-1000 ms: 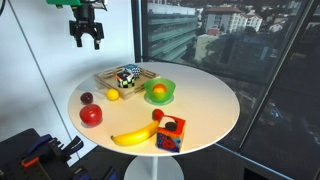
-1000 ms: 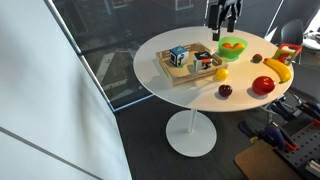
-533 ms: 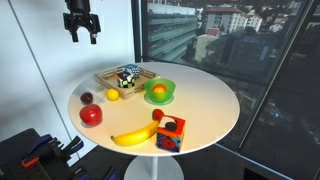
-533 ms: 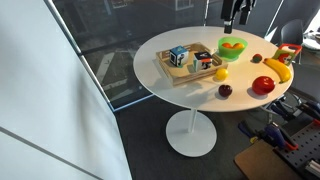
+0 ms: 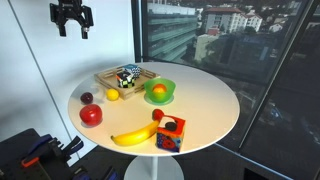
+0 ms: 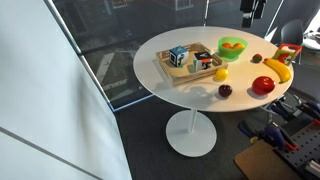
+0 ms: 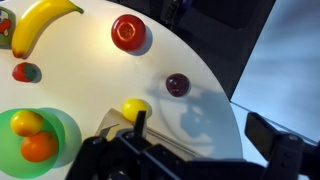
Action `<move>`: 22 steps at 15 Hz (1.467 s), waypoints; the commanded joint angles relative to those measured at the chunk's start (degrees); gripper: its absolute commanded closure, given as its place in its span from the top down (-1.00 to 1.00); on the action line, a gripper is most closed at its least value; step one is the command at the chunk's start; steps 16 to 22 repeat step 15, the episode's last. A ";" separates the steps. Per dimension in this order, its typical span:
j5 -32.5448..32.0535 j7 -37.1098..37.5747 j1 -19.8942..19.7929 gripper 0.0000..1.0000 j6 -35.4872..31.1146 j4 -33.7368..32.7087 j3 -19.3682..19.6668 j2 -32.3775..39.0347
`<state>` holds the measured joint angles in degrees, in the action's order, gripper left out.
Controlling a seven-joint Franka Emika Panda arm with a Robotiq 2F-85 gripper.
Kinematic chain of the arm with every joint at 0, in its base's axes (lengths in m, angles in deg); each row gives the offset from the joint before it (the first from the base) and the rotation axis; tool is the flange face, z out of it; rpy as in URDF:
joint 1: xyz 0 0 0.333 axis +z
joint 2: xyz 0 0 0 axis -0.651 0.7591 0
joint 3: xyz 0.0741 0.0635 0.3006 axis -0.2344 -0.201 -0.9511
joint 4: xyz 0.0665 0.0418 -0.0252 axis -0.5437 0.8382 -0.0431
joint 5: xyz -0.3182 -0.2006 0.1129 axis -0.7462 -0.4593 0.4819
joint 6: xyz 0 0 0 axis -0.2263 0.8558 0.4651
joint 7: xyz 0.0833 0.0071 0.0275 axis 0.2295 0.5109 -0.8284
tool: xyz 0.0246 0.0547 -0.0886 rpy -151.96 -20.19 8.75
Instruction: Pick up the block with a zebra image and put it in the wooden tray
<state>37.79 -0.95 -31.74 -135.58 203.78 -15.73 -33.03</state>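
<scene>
The wooden tray [image 5: 108, 76] [image 6: 186, 75] lies at the table's edge next to the green bowl. In it stand a black-and-white object with blue patches [image 6: 178, 57] and a small dark cube that seems to be the zebra block [image 6: 202, 59] [image 5: 136, 73]; its picture is too small to read. My gripper [image 5: 72, 20] is open and empty, high above the table and off to the side of the tray. It is at the top edge of an exterior view [image 6: 255, 10]. In the wrist view the fingers [image 7: 205, 135] are spread over the table edge and the tray is mostly hidden.
A green bowl [image 5: 158, 92] [image 7: 12, 125] holds orange fruit. A lemon [image 5: 112, 95] [image 7: 135, 108], a plum [image 5: 86, 98] [image 7: 177, 84], a red apple [image 5: 91, 115] [image 7: 128, 32], a banana [image 5: 133, 136] [image 7: 40, 20] and a larger red and blue cube [image 5: 170, 133] sit on the round white table [image 5: 205, 100].
My gripper has risen and moved a little to the side, still above the table. It stays open. Nothing on the table has moved.
</scene>
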 commanded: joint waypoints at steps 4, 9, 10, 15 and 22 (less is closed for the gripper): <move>-0.29 1.99 -0.39 1.00 0.67 0.90 0.03 -5.34; -0.07 2.13 -0.11 1.00 0.72 -0.15 -0.04 -5.00; -0.07 2.12 -0.11 1.00 0.72 -0.14 -0.05 -4.94; -0.06 2.12 -0.11 1.00 0.72 -0.13 -0.06 -4.39; -0.06 2.12 -0.11 1.00 0.72 -0.13 -0.06 -4.39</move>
